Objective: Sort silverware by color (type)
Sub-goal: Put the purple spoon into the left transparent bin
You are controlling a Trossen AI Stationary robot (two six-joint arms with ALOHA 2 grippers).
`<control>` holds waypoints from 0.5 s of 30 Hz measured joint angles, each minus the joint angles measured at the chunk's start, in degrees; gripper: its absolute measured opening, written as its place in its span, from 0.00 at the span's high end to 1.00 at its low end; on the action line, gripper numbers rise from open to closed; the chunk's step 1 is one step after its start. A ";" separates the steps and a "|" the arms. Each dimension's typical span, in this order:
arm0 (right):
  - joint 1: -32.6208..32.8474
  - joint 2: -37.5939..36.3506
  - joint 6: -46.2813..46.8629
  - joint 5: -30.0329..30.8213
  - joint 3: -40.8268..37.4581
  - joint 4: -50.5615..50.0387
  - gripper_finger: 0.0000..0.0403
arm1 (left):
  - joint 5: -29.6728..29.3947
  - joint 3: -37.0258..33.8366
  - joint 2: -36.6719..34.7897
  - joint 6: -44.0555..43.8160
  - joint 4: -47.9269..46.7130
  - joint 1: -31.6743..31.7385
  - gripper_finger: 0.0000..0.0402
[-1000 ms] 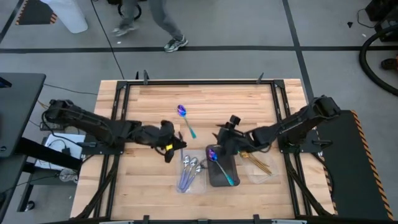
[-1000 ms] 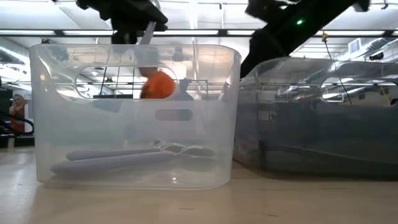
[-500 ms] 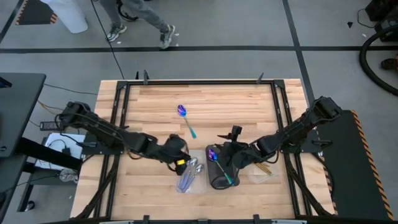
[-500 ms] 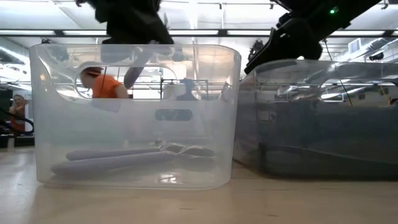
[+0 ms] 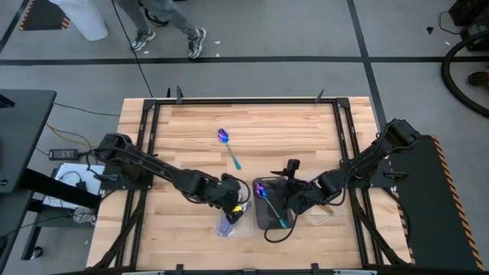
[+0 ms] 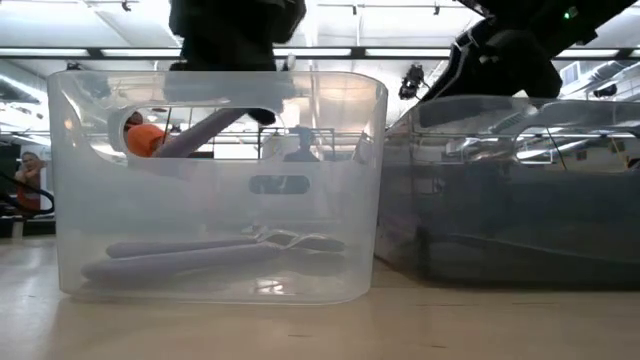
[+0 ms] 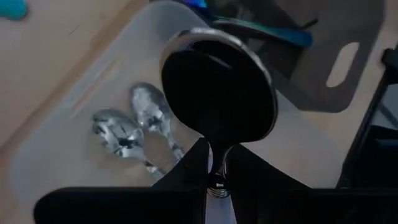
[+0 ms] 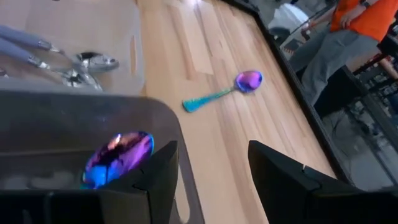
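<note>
My left gripper (image 5: 238, 208) is shut on a shiny silver spoon (image 7: 217, 87) above the clear tray (image 5: 222, 229), where two more silver spoons (image 7: 134, 121) lie flat on the bottom. In the low view the held spoon (image 6: 200, 130) slants just inside the tray's top. My right gripper (image 8: 214, 177) stands open over the dark tray (image 5: 267, 224), which holds an iridescent purple-blue spoon (image 8: 118, 155). It touches nothing. Another iridescent spoon (image 5: 228, 145) with a teal handle lies flat on the wooden table farther back. My left gripper pinches the silver spoon between its two fingers at the thin neck (image 7: 217, 163), just behind the bowl. The bowl sticks out beyond the fingertips. The fingers slant steeply down from the table's left. The spoon is lifted clear, above the clear tray's bottom.
A second clear tray (image 5: 327, 216) with gold spoons (image 5: 319, 203) stands right of the dark one. A person walks on the floor beyond the table's far edge. Bare wood lies across the far half of the table.
My left gripper has gone toward the table's right and near edge with the silver spoon, sinking and tipping downward until it hangs over the clear tray. My right gripper has drifted toward the near edge over the dark tray, still open.
</note>
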 joint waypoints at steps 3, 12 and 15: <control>0.00 0.02 1.45 -0.27 -0.02 -1.21 0.50 | 2.13 0.54 1.32 -0.32 0.69 0.40 0.89; -0.01 0.02 2.46 -2.09 0.01 -0.64 0.50 | 4.04 0.46 2.93 -3.78 0.38 0.99 0.89; -0.13 0.02 2.51 -2.83 0.01 -0.97 0.50 | 6.52 0.55 4.60 -4.78 1.41 1.34 0.89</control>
